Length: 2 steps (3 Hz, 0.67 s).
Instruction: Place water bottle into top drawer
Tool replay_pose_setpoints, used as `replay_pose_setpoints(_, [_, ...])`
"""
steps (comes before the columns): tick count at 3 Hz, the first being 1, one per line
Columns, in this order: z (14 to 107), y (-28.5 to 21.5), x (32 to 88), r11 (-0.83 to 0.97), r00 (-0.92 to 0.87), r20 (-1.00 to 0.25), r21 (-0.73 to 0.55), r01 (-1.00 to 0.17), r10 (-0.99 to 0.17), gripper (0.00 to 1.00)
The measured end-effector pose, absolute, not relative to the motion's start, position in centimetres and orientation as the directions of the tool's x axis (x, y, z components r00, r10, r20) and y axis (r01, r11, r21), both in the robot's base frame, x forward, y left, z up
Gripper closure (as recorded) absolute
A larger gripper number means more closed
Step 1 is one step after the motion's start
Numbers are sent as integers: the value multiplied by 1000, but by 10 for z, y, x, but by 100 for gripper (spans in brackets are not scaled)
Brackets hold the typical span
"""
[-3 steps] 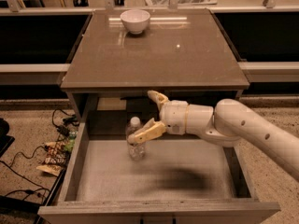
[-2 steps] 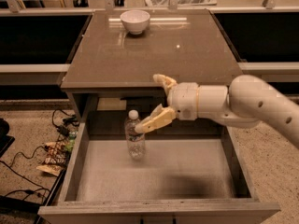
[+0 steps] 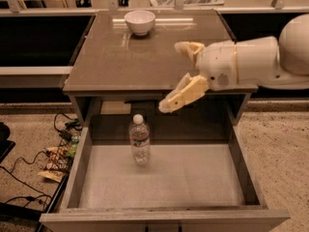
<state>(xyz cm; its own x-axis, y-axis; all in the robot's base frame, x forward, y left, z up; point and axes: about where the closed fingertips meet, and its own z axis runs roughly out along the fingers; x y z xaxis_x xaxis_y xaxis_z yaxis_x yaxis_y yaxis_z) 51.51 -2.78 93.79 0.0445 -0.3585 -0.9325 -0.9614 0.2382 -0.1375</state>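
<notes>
My end effector (image 3: 170, 77) hangs open and holds nothing, over the front edge of the bench (image 3: 116, 62). The water bottle (image 3: 139, 143) stands upright, apart from it, on the floor of the open top drawer (image 3: 77, 170), toward the back left.

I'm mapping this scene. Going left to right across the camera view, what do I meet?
Cables on the floor → water bottle standing in the top drawer → gripper, open, in front of the tabletop's edge → robot arm. The white bowl lines up with the bottle, so I leave it out.
</notes>
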Motion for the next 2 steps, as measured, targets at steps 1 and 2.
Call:
replay_pose_setpoints(1, [981, -49, 514, 275, 62, -883, -211, -938, -466, 0])
replay_pose_setpoints(2, [1013, -64, 514, 342, 36, -783, -312, -886, -620, 0])
